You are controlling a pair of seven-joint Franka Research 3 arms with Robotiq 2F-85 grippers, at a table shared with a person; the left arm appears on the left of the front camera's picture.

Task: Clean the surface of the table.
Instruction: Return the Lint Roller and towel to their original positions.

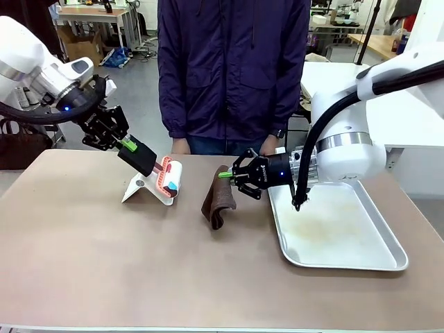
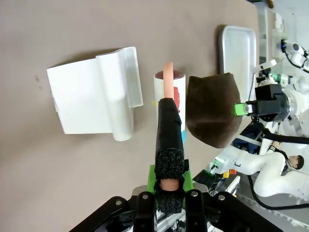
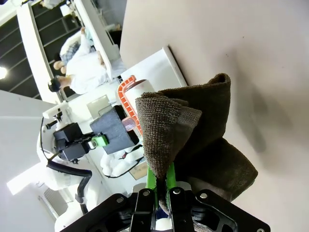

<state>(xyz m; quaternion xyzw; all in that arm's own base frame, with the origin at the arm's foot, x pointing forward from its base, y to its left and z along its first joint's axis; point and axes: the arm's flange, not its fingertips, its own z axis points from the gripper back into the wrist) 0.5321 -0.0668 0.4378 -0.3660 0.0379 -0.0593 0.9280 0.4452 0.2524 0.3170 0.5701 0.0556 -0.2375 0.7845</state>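
While over the table [image 1: 104,263]: right claw [image 1: 229,175] clamped on brown cloth [image 1: 218,198], left claw [image 1: 126,144] on lint roller [image 1: 161,175].

At the bottom of the right wrist frame the brown cloth [image 3: 193,140] hides the fingertips of my right end effector [image 3: 161,186], while in the front frame my left end effector [image 1: 127,146] covers the lint roller [image 1: 170,177] handle's upper end.

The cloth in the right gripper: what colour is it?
Dark brown; the cloth shows best in the right wrist view, pinched in the right gripper.
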